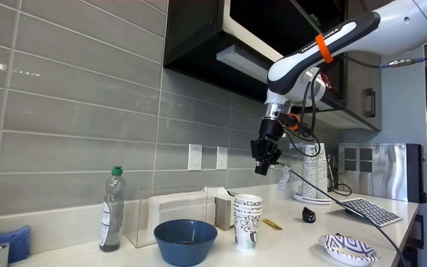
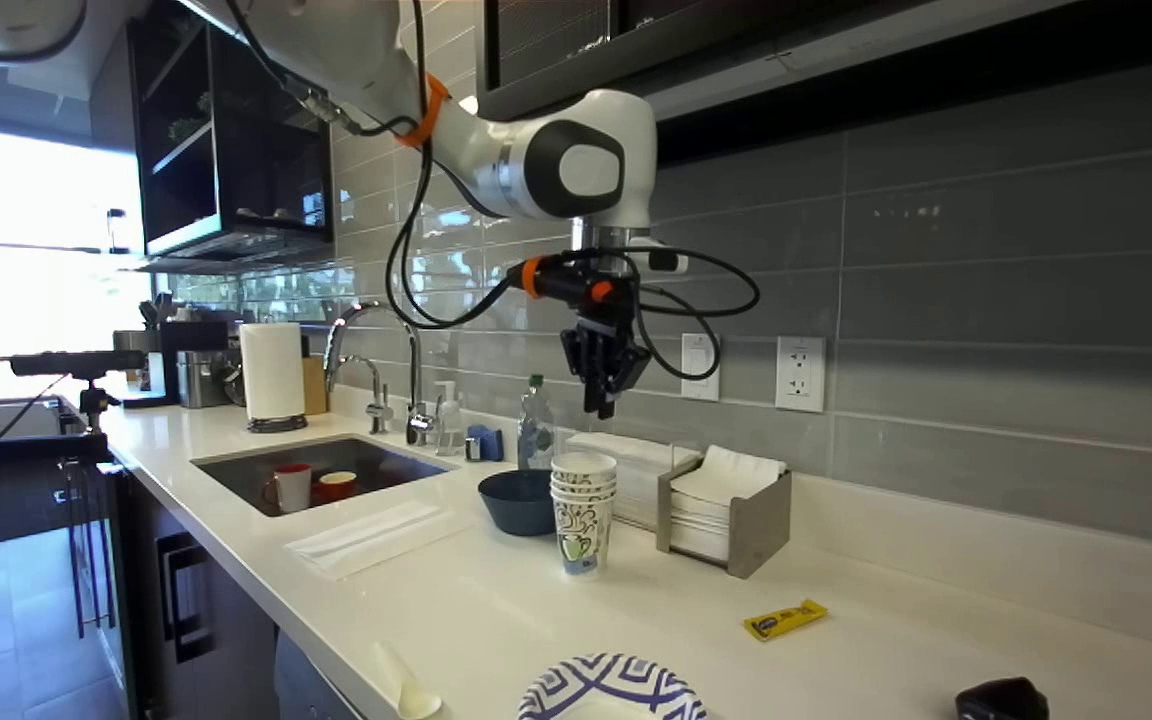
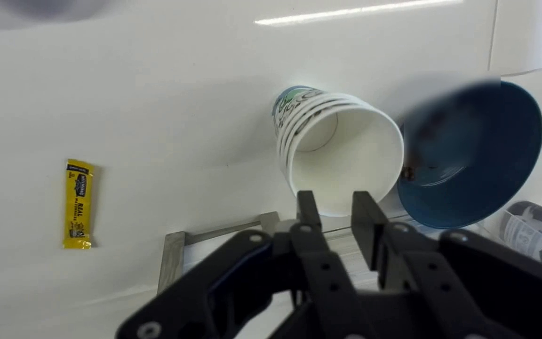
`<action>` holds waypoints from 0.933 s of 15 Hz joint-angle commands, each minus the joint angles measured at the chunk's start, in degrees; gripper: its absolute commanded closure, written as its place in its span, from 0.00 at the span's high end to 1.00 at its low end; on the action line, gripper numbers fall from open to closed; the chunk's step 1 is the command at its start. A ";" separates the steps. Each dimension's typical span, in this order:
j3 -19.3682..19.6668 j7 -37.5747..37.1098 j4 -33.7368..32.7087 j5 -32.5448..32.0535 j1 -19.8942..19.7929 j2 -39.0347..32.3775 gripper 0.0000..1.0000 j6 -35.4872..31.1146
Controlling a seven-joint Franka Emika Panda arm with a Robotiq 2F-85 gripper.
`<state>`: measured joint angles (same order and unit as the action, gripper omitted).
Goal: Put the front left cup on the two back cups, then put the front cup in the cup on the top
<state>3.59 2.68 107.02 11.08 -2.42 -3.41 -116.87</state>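
Several white paper cups with a dark swirl pattern stand upright, nested in one stack, on the counter. The cup stack shows in both exterior views (image 1: 248,226) (image 2: 583,525) and in the wrist view (image 3: 346,155), where I look into the empty top cup. Which cup of the stack is the front left cup, the front cup or one of the two back cups cannot be told. My gripper hangs well above the stack, apart from it, in both exterior views (image 1: 262,168) (image 2: 600,405). In the wrist view its fingers (image 3: 335,202) are apart with nothing between them.
A wide blue bowl (image 1: 185,244) stands close beside the stack. A metal napkin holder (image 2: 764,525) and a soap bottle (image 1: 111,218) are near the wall. A yellow packet (image 3: 78,205), a patterned paper bowl (image 1: 347,248) and a black object (image 1: 308,215) lie on the counter.
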 commanded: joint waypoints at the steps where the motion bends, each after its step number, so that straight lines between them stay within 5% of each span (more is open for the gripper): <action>1: -0.09 0.81 -1.40 1.43 -0.78 -0.31 0.58 1.37; 7: -0.02 1.22 -0.06 2.93 -1.07 0.67 0.98 0.05; 14: -0.07 0.10 -0.13 1.20 -0.84 0.13 1.00 0.02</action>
<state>3.77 2.79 107.01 12.31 -2.99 -3.25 -116.98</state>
